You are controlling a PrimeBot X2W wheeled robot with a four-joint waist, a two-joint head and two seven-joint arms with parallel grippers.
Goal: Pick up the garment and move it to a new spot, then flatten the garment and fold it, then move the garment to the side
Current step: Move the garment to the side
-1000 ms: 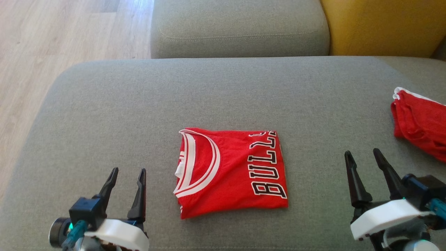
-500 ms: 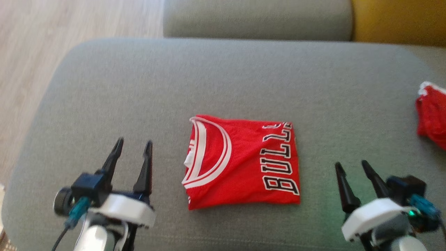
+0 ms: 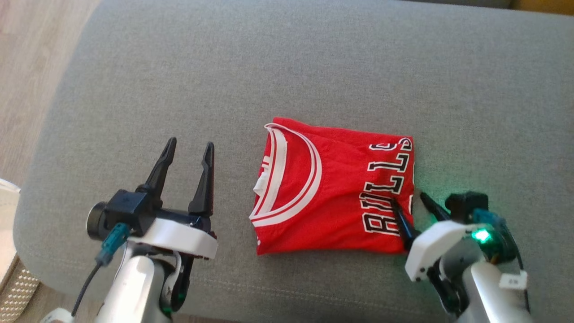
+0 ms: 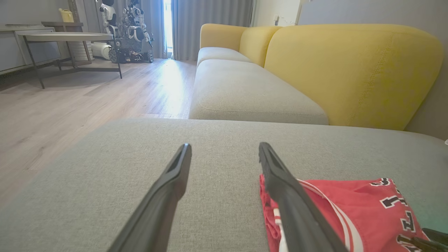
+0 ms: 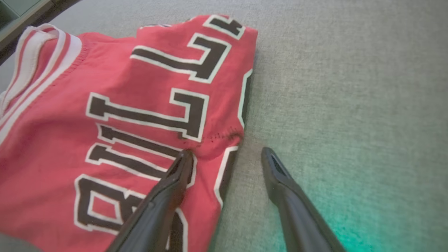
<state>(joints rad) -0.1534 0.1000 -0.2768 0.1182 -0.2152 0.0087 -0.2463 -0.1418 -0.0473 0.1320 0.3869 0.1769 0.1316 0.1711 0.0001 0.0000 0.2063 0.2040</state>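
Garment (image 3: 332,193), a red jersey, lies folded flat on the sofa cushion (image 3: 314,58), toward the near edge. Collar to robot's left, lettering along the right edge. Folded shape approx square, a bit longer left-right; letters run near-to-far.

Right hand (image 3: 409,198) is much the nearer: open, nothing held, jaws straddling the garment's right edge, toward the near corner. In right wrist view one finger (image 5: 168,196) sits on the red cloth by the letters, and the other finger (image 5: 290,196) is over bare cushion just beside the edge. So the cloth edge lies btw the two, and the garment extends left from that hand.

Left hand (image 3: 190,143) is open & empty too, over the cushion left of the collar side. It's near the cloth but apart from it, fingers pointing away from the robot, roughly parallel to the collar edge.

Fold looks done, so the step in hand is prob. the last: moving garment to the side. That turns on the right hand closing on the edge w/ all layers caught; top layer only could open the fold when dragged. The left hand would need to shift right to take the collar edge.
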